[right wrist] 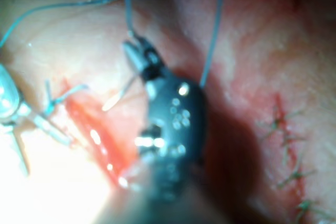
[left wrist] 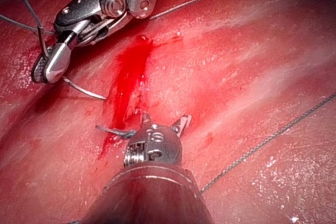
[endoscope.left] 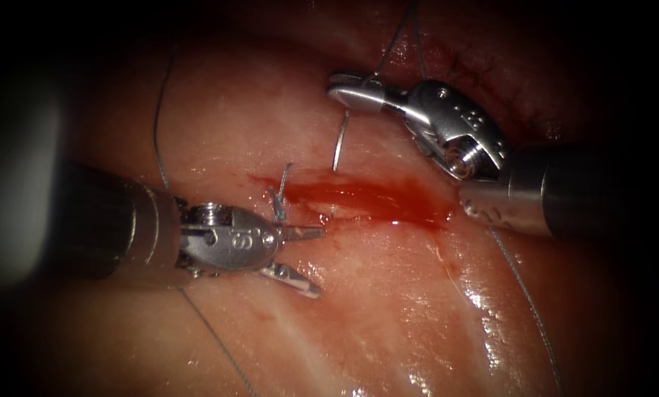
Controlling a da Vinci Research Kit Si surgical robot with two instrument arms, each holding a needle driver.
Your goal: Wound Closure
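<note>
While the left arm's silver needle driver [endoscope.left: 300, 257] waits at lower left of the endoscope frame with its 2 jaws spread apart and holding nothing, a short knotted stitch of blue-grey thread with cut ends [endoscope.left: 279, 197] stands just above its upper jaw, at the left end of the cut. That makes 1 stitch placed, as far as I can judge. To its right, the wet red cut in the pale pork tissue [endoscope.left: 373, 202] is unclosed, with red fluid pooled along it. Above the cut's middle is the thin curved steel needle [endoscope.left: 339, 147], its lower end in the tissue at the cut's upper edge, gripped near its upper end by the right arm's silver needle driver [endoscope.left: 347, 90], jaws clamped. Fine grey suture thread [endoscope.left: 399, 37] runs upward from there.
</note>
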